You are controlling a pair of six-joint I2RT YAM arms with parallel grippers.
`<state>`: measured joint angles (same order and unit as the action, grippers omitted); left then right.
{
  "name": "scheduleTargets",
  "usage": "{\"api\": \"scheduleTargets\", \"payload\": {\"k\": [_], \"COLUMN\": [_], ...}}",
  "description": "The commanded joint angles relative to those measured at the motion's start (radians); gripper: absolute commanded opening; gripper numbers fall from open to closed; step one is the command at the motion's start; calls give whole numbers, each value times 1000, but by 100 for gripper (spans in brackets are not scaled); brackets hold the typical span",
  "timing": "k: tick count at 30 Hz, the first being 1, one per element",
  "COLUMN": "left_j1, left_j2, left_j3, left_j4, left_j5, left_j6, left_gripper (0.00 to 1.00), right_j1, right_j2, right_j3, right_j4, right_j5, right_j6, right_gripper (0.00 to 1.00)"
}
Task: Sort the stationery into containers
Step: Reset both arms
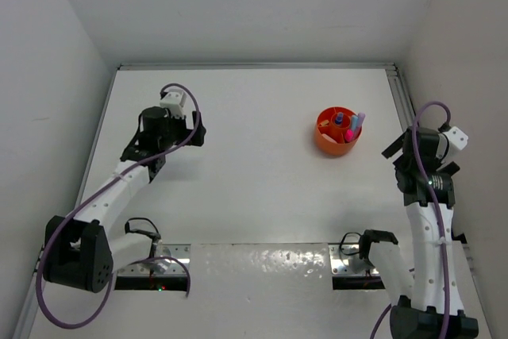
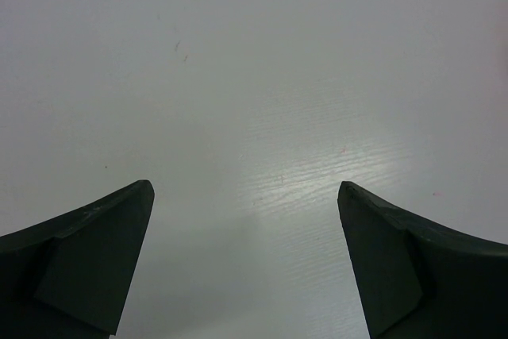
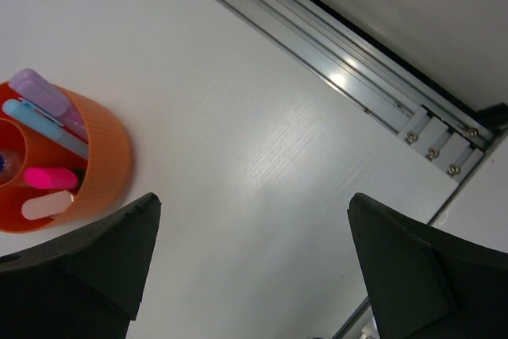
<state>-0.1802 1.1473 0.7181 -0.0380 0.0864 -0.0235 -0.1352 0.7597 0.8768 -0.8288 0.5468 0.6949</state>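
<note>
The orange tub [image 1: 327, 137] stands on the white table at the right, and its wall shows at the left of the right wrist view [image 3: 107, 160]. In it stand a lilac piece [image 3: 48, 94], a pastel blue piece [image 3: 44, 126], a pink marker [image 3: 46, 178] and a pale pink piece [image 3: 44, 206]; a small blue bottle [image 1: 339, 119] sits in an inner compartment. My right gripper [image 3: 252, 204] is open and empty, to the right of the tub [image 1: 394, 151]. My left gripper [image 2: 246, 192] is open and empty over bare table at the far left [image 1: 197, 129].
An aluminium rail [image 3: 333, 61] runs along the table's right edge [image 1: 401, 97], with white walls on three sides. A shiny metal plate [image 1: 262, 263] lies between the arm bases at the near edge.
</note>
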Motion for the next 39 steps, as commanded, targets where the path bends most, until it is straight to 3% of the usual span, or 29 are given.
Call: {"api": "scheduleTargets", "payload": {"k": [1,39], "left_j1": [-8,-54], "left_j2": [-43,-81], "left_j3": [-19,-63], "left_j4": [64,131], "left_j5": [-2,-73], "left_j6": [4,-24], "left_gripper": [100,100], "right_j1": [3,3], "right_j2": [0,-160], "right_j3": [-1,-56], "right_j4": [-93,-104], "right_j5": [56,110], "right_j6": [94,54], "right_gripper": [99,99]}}
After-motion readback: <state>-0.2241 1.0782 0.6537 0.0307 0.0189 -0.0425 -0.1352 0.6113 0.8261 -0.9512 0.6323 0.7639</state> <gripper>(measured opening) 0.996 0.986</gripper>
